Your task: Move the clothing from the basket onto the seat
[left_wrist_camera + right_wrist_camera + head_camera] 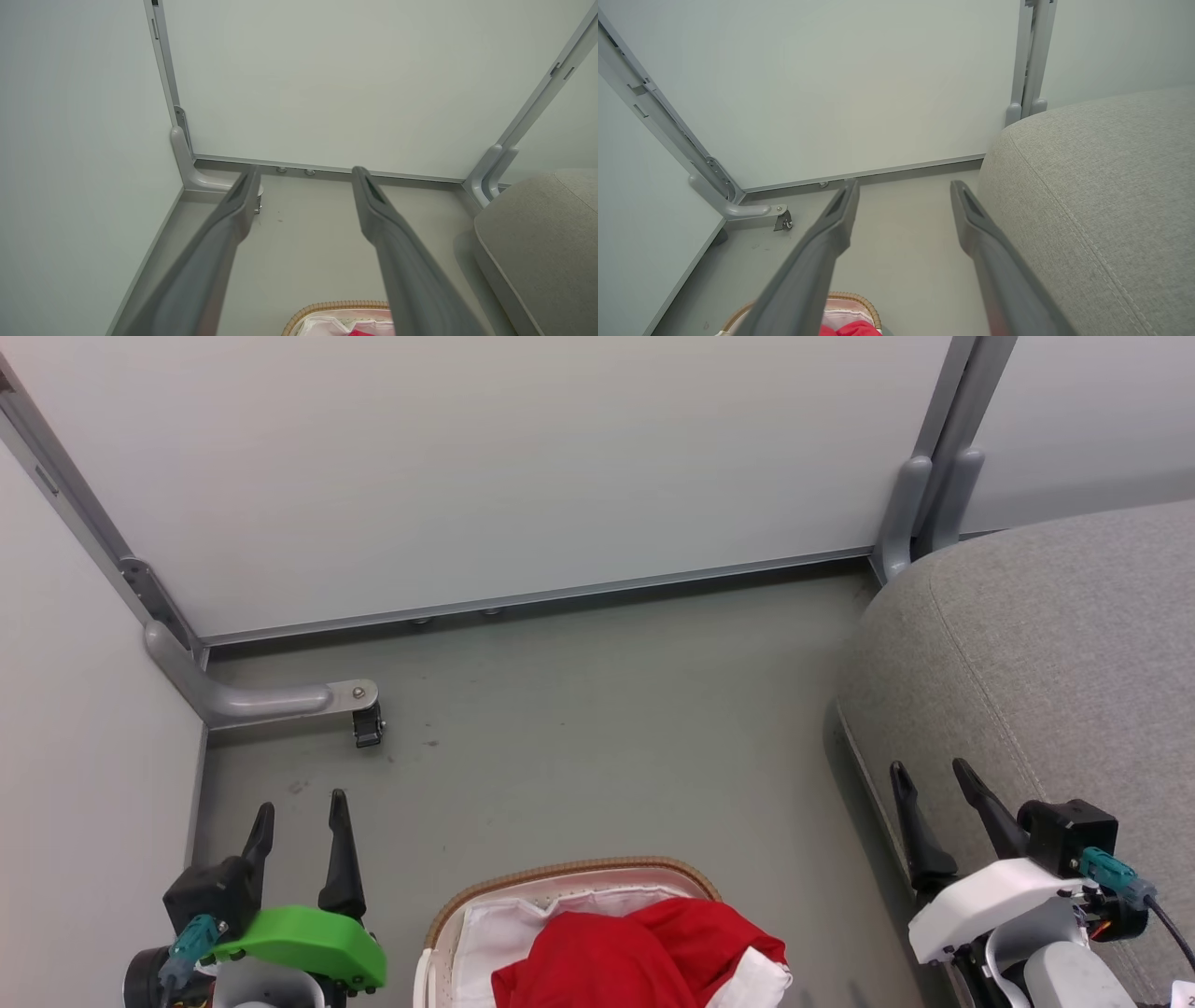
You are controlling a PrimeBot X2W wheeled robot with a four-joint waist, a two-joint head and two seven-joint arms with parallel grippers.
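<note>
red clothing heaped in basket; grey seat to its right.

the clothing (644,952) is seen bunched in a soft, bright red mound, with a white-trimmed edge draped past the basket's right side; where one garment ends and the other begins cannot be told. the basket (485,894) is set upright on the floor (597,728), its brown woven rim curved around a rumpled white liner (509,933), its near part cut off by the frame. the seat (1046,644), grey woven upholstery with a rounded edge and a stitched seam, is found to the right, apart from the basket.
</note>
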